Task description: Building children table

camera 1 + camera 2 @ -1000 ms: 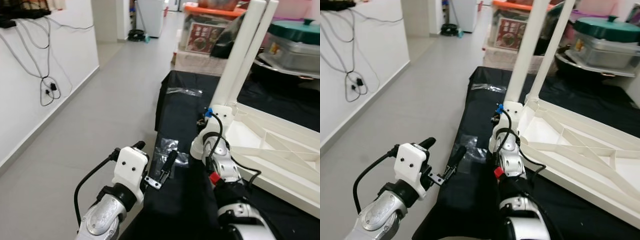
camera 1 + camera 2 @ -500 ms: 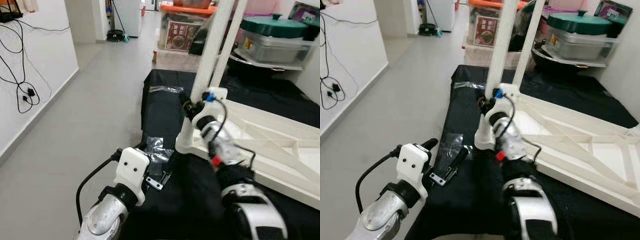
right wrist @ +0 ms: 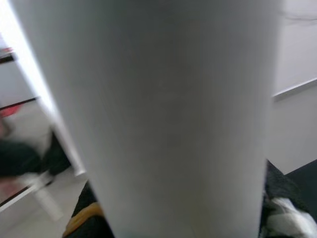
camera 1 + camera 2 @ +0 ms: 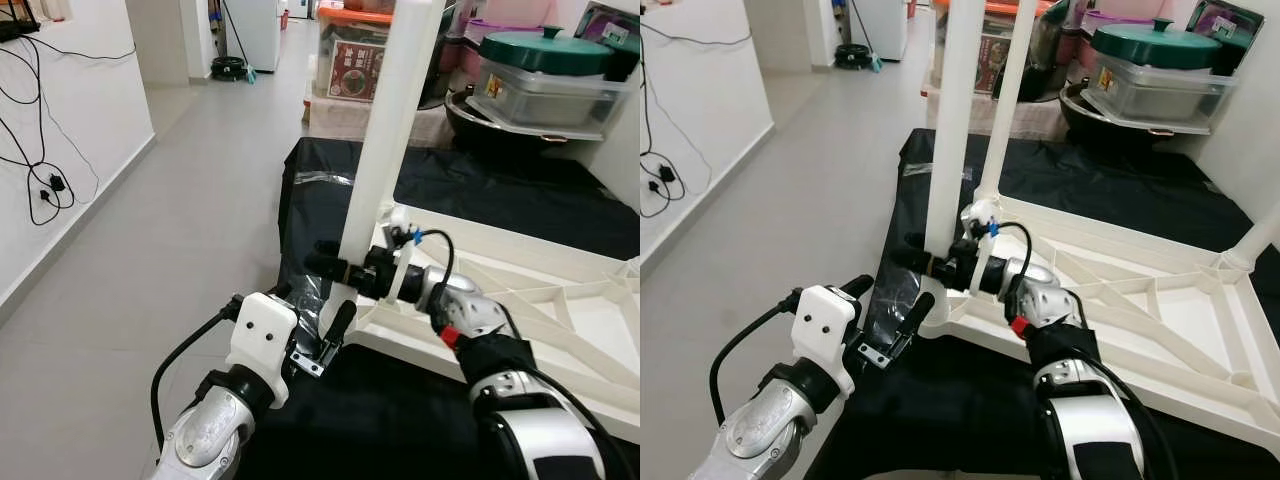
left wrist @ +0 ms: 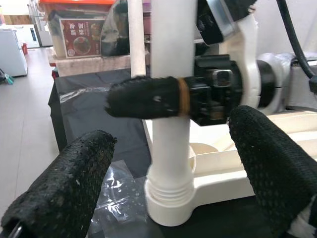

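The white children's table lay upside down on a black cloth, underside ribs facing up. A white leg stood upright in the near-left corner socket; a second leg rose behind it at the far-left corner, and part of a third showed at the right edge.

The right end effector reached sideways to the near leg just above its socket, its black fingers pressed against the leg from both sides, pinching it. In the right wrist view the leg sat very close and blurred.

The left end effector hovered low over the cloth just left of the socket, not touching anything. Fingers spread apart, with the leg base between them in the left wrist view.

A clear plastic bag lay on the cloth near that corner. Storage boxes and a green-lidded pot stood behind.
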Robot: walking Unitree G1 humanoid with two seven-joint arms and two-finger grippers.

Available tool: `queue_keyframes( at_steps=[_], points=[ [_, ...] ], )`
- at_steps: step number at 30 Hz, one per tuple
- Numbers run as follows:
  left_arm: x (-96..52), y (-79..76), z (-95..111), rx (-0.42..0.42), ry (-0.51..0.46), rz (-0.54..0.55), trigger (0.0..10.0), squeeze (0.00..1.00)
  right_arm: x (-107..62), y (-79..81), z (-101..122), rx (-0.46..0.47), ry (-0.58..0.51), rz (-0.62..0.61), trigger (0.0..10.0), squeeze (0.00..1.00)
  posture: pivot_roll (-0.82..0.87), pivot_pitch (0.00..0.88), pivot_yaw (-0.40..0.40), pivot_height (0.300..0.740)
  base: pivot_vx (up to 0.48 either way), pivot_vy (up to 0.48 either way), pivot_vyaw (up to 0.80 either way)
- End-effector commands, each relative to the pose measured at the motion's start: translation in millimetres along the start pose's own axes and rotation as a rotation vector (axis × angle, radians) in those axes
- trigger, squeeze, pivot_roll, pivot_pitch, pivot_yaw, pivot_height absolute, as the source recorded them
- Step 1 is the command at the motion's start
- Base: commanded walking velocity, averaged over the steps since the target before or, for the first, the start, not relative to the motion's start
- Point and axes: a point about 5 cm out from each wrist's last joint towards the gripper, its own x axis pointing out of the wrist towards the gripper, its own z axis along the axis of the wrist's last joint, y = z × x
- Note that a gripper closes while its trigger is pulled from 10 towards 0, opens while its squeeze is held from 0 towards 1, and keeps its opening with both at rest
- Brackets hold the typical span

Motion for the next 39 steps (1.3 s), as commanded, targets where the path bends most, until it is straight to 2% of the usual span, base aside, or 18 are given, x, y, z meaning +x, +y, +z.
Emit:
queue_keyframes(
  at_steps=[1, 4, 6, 9, 10, 11, 13, 15, 23, 26, 27, 29, 30, 31, 32, 33, 34, 39],
  points=[
    [0.6, -0.6, -1, 0.005, 0.006, 0.002, 10.0, 0.00, 5.0, -1.8, -4, 0.047, -0.006, -0.053, 0.0, 0.00, 0.13, 0.000, -0.108, 0.740, 0.000, 0.000, 0.00],
    [0.9, -0.5, -1, 0.004, 0.006, 0.000, 10.0, 0.00, 2.5, -4.4, 1, 0.064, -0.052, -0.075, 0.0, 0.00, 0.13, 0.000, -0.106, 0.740, 0.000, 0.000, 0.00],
    [0.9, -0.2, -1, 0.004, 0.006, 0.001, 10.0, 0.00, 0.0, -15.4, 7, 0.011, -0.084, -0.288, 0.0, 0.00, 0.13, 0.000, -0.109, 0.740, 0.000, 0.000, 0.00],
    [0.5, 0.3, -1, 0.005, 0.006, 0.002, 10.0, 0.00, -2.6, -22.2, 10, -0.028, -0.090, -0.440, 0.0, 0.00, 0.12, 0.000, -0.108, 0.740, 0.000, 0.000, 0.00],
    [0.3, 0.6, -2, 0.004, 0.007, 0.002, 10.0, 0.00, -8.6, -30.3, 7, -0.040, -0.072, -0.626, 0.0, 0.00, 0.12, 0.001, -0.104, 0.740, 0.000, 0.000, 0.00],
    [0.3, 0.6, -2, 0.004, 0.007, 0.002, 10.0, 0.00, -8.6, -30.3, 7, -0.040, -0.072, -0.626, 0.0, 0.00, 0.12, 0.001, -0.104, 0.740, 0.000, 0.000, 0.00],
    [0.2, -0.1, -2, 0.003, 0.010, -0.001, 10.0, 0.00, -40.6, -47.2, -2, -0.112, -0.005, -1.134, 0.0, 0.00, 0.12, 0.003, -0.102, 0.740, 0.000, 0.000, 0.00],
    [0.5, -0.6, -3, 0.003, 0.010, -0.003, 10.0, 0.00, -59.1, -46.1, -9, -0.142, -0.002, -1.396, 0.0, 0.00, 0.12, 0.003, -0.102, 0.740, 0.000, 0.000, 0.00],
    [1.0, -0.4, -2, 0.002, 0.009, -0.002, 10.0, 0.00, -50.7, -28.3, -18, -0.107, -0.011, -1.478, 0.0, 0.00, 0.12, 0.004, -0.105, 0.740, 0.000, 0.000, 0.00],
    [0.7, -0.4, -3, 0.004, 0.010, -0.002, 10.0, 0.00, -32.4, -18.7, -16, -0.093, -0.057, -1.383, 0.5, 0.00, 0.12, 0.006, -0.105, 0.740, 0.000, 0.000, 0.00],
    [0.6, -0.5, -3, 0.004, 0.011, -0.002, 10.0, 0.00, -20.0, -14.5, -12, -0.079, -0.113, -1.291, 10.0, 0.00, 0.12, 0.006, -0.105, 0.740, 0.000, 0.000, 0.00],
    [0.6, -0.8, -3, 0.003, 0.012, -0.003, 10.0, 0.00, -12.7, -12.1, -10, -0.071, -0.151, -1.232, 10.0, 0.00, 0.12, 0.006, -0.104, 0.740, 0.000, 0.000, 0.00],
    [0.7, -0.6, -3, 0.003, 0.011, -0.002, 10.0, 0.00, -8.2, -11.7, -5, -0.084, -0.192, -1.162, 10.0, 1.00, 0.12, 0.007, -0.106, 0.740, 0.000, 0.000, 0.00],
    [0.7, -0.6, -3, 0.003, 0.011, -0.002, 10.0, 0.00, -8.2, -11.7, -5, -0.084, -0.192, -1.162, 10.0, 1.00, 0.12, 0.007, -0.106, 0.740, 0.000, 0.000, 0.00],
    [1.0, -0.5, -3, 0.004, 0.011, -0.001, 10.0, 0.00, -4.7, -14.0, -2, -0.067, -0.204, -1.059, 10.0, 1.00, 0.12, 0.005, -0.106, 0.740, 0.000, 0.000, 0.00],
    [1.1, -0.5, -3, 0.004, 0.011, 0.000, 10.0, 0.00, -7.0, -18.8, 0, -0.052, -0.201, -0.960, 10.0, 0.00, 0.12, 0.006, -0.109, 0.740, 0.000, 0.000, 0.00],
    [1.1, -0.5, -3, 0.005, 0.011, 0.000, 10.0, 0.00, -9.1, -21.6, 2, -0.002, -0.211, -0.847, 10.0, 0.00, 0.12, 0.006, -0.109, 0.740, 0.000, 0.000, 0.00],
    [1.1, -0.3, -3, 0.006, 0.012, 0.001, 10.0, 0.00, -17.4, -25.0, 4, 0.029, -0.186, -0.668, 10.0, 0.00, 0.12, 0.004, -0.107, 0.740, 0.000, 0.000, 0.00]
  ],
)
